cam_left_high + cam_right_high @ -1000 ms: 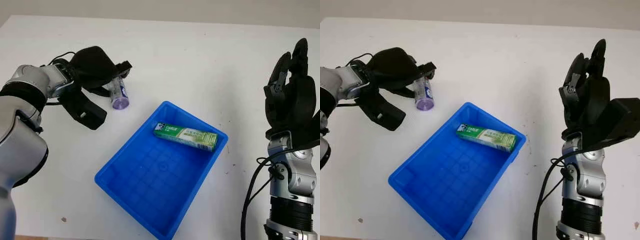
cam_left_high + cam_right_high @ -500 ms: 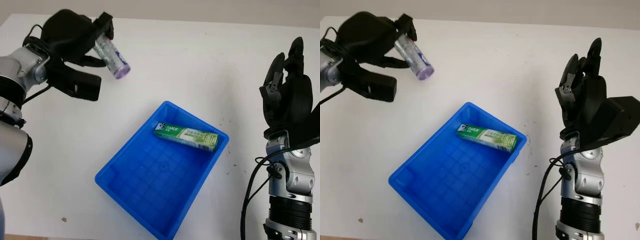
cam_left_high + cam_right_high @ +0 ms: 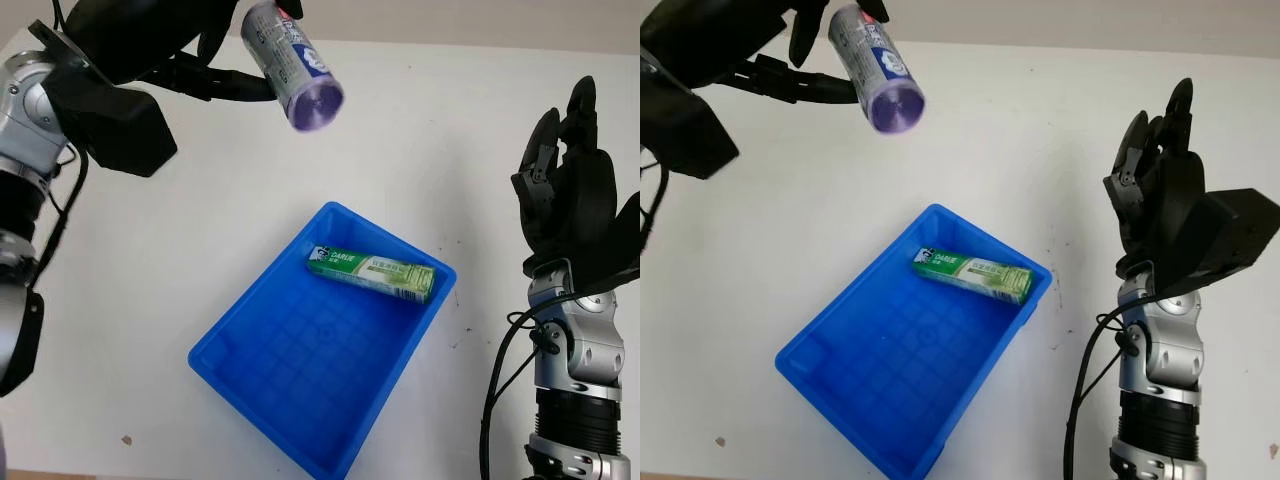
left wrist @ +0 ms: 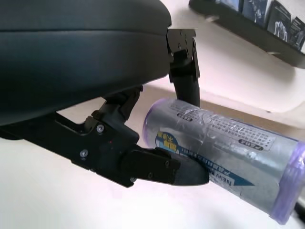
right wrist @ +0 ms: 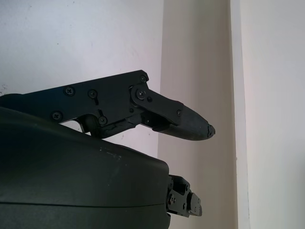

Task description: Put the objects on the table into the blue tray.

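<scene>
Change noted: a second ago the silver bottle lay on the table with the left hand closed around it; half a second ago it had been lifted clear; now it is carried higher and further toward the camera, well above the table and off to the far left of the blue tray. The pick-up is judged complete and the carry toward the tray is judged under way. The bottle is not yet over the tray.

Bottle: held tilted, purple end pointing down and toward the tray side, printed label visible along the body. In the left wrist view the bottle is seen clamped between the black fingers, one finger under it and another against its far side.

Tray contents: a green box lies inside along the far wall. The rest of the tray floor is bare, so room for the bottle is judged ample.

Left arm: raised high, forearm coming in from the left edge, hand turned so the bottle projects to the right.

Right hand: held upright above the table to the right of the tray, nothing in it, open, palm side toward the tray. Little movement has been recorded over the last second; it is judged parked.

Remaining: transport over the tray, lowering, release.
</scene>
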Action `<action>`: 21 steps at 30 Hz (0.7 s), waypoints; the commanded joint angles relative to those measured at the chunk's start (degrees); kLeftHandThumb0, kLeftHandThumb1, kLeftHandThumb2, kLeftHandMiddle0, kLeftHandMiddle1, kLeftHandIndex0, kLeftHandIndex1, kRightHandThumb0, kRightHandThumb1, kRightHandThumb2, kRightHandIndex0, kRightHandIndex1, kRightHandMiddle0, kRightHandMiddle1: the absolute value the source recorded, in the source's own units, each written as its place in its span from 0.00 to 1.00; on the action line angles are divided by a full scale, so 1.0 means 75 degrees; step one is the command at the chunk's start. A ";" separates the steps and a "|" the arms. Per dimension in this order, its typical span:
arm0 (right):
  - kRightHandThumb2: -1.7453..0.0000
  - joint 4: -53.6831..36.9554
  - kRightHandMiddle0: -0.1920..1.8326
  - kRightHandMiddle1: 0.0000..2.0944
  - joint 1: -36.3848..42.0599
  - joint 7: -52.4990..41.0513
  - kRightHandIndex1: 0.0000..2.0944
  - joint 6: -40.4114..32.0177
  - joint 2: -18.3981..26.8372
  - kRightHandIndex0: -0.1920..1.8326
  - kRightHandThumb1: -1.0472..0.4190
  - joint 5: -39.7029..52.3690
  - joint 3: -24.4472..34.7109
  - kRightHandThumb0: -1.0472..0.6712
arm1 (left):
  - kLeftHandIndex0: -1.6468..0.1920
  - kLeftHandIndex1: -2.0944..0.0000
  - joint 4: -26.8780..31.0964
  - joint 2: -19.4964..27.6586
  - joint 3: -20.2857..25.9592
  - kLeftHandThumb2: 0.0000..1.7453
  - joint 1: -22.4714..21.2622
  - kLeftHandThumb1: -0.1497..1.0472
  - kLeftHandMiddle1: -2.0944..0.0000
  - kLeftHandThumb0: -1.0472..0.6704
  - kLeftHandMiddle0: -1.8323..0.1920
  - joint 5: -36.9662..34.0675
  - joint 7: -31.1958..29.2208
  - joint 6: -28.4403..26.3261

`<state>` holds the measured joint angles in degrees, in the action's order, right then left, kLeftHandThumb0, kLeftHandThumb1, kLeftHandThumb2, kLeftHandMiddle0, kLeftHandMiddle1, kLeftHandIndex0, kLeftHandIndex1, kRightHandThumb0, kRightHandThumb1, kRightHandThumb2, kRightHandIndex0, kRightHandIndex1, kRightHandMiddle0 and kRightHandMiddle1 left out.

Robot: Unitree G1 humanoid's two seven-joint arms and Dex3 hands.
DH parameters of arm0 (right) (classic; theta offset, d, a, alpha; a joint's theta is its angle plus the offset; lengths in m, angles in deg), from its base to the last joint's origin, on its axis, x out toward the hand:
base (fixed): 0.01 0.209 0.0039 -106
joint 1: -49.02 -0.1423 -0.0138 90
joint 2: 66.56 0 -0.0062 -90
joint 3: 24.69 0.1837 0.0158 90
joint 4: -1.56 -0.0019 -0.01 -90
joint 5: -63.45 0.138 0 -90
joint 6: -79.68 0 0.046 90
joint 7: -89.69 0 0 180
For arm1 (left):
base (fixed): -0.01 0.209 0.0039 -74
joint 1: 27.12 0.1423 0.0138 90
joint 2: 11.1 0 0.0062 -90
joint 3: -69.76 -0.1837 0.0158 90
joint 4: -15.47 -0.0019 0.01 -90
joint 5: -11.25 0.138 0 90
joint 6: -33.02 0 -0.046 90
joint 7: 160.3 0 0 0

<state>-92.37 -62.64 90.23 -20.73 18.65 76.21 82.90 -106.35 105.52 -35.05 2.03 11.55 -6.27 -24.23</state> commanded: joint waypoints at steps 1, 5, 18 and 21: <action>0.58 -0.0065 0.00 0.00 -0.0073 -0.0051 0.00 0.0053 0.0088 0.00 0.00 0.0042 0.0016 0.31 | 0.72 0.01 0.1526 0.0096 0.0424 0.23 0.0519 1.00 0.00 0.39 0.54 -0.0889 -0.0827 -0.1018; 0.59 -0.0056 0.00 0.00 -0.0063 -0.0101 0.00 0.0011 0.0098 0.00 0.00 0.0043 0.0010 0.30 | 0.74 0.00 0.3364 0.0389 0.0721 0.25 0.1326 1.00 0.00 0.37 0.54 -0.1060 -0.1630 -0.2171; 0.59 -0.0207 0.00 0.00 0.0114 -0.0148 0.00 -0.0068 0.0095 0.00 0.00 0.0076 0.0032 0.31 | 0.74 0.16 0.4957 0.0099 0.0860 0.13 0.2690 1.00 0.08 0.40 0.65 -0.1677 -0.3640 -0.3669; 0.59 -0.0235 0.00 0.00 0.0154 -0.0175 0.00 -0.0070 0.0088 0.00 0.00 0.0135 0.0065 0.31 | 0.82 0.31 0.5144 0.0085 0.0886 0.05 0.2718 0.98 0.13 0.44 0.73 -0.1414 -0.3696 -0.3507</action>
<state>-92.72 -62.04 89.10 -21.06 18.70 76.94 83.00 -69.32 106.23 -29.25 22.46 0.48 -33.68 -51.24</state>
